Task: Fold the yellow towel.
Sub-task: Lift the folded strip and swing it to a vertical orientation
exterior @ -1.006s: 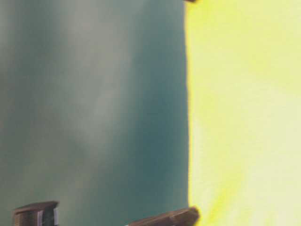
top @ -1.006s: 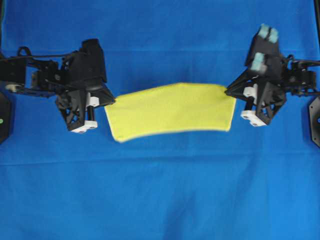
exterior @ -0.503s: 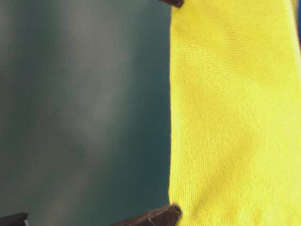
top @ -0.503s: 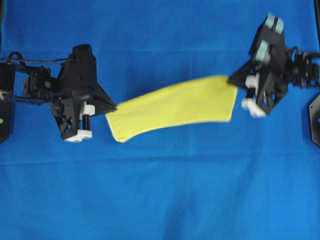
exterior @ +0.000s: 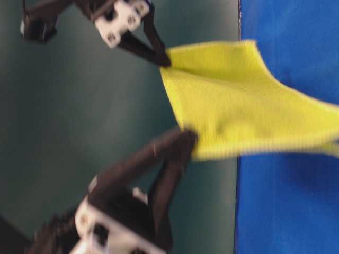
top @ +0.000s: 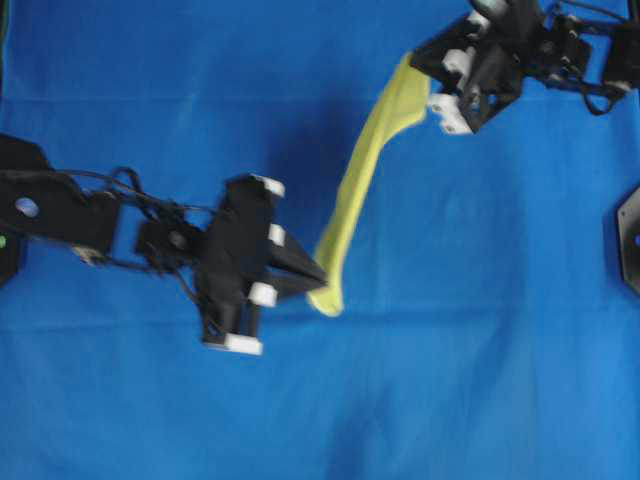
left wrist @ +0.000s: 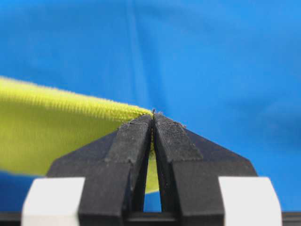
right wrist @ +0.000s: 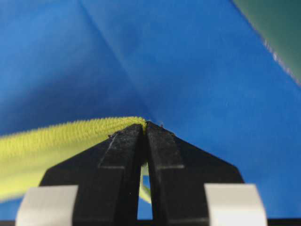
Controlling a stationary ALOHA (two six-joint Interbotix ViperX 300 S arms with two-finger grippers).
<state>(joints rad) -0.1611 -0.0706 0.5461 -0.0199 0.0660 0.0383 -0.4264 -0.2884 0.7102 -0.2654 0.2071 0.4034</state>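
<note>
The yellow towel (top: 362, 180) hangs stretched in the air as a narrow slanted strip between my two grippers, above the blue cloth. My left gripper (top: 318, 275) is shut on its lower corner at the centre of the overhead view. My right gripper (top: 418, 62) is shut on its upper corner at the top right. In the table-level view the towel (exterior: 238, 119) spreads from both pinched corners. The left wrist view shows the jaws (left wrist: 153, 117) closed on the towel's hem (left wrist: 56, 99). The right wrist view shows the jaws (right wrist: 145, 125) closed on the hem (right wrist: 61, 134).
A large blue cloth (top: 480, 330) covers the whole table. Black mounts sit at the left edge (top: 8, 250) and the right edge (top: 628, 235). A dark green backdrop (exterior: 63, 100) stands behind the table in the table-level view.
Both grippers kept hold of the towel's corners. The left gripper swung right and toward the front; the right gripper moved back and left. The towel turned from a flat band to a steep slanted strip.
</note>
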